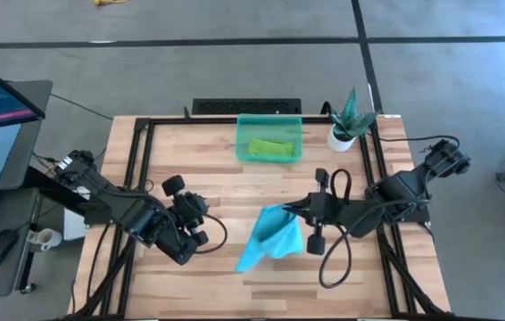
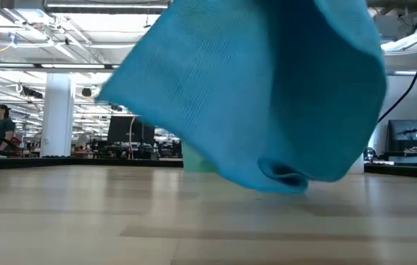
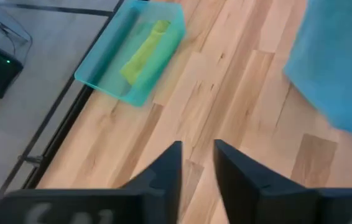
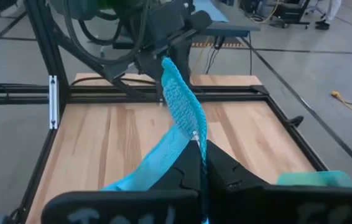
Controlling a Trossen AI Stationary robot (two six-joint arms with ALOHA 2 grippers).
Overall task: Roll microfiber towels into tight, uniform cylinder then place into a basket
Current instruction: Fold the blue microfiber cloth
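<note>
Two towels: the green roll already lies in the basket; the right end effector grips the blue towel by an edge, hanging above the tabletop. Left end effector, parted, empty, beside it. Next: spread it flat; bare wood surrounds.

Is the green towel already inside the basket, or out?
Inside: the green towel lies rolled within the basket, walls around it.
</note>
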